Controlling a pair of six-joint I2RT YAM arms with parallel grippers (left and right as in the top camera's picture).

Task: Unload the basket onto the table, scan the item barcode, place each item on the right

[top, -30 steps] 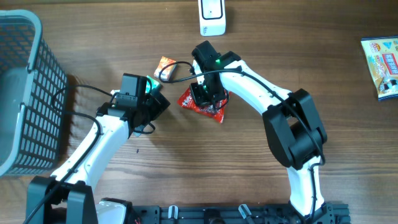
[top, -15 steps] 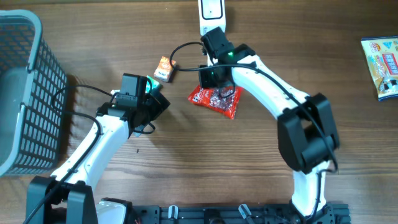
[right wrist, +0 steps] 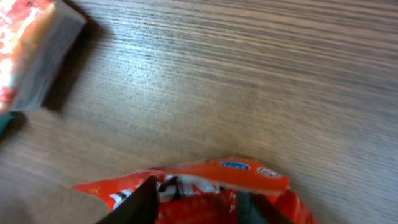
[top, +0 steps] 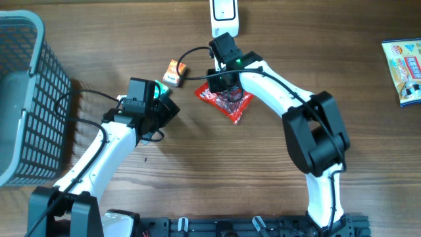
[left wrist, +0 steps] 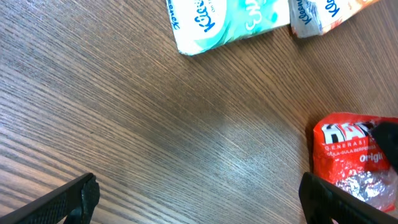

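"Overhead, what changed?"
"My right claw (right wrist: 196,204) and the red snack packet (top: 227,103) shifted nearer the white scanner (top: 224,16). Fingers straddle it; clamped, I cannot tell. Left claw (left wrist: 199,196) gapes wide over the wooden table (top: 197,171)."

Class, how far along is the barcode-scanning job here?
Done: the red snack packet lies on the table near the white scanner. In hand: the right gripper is over the packet; grip unclear. To do: presenting its barcode to the scanner; the left gripper is open.
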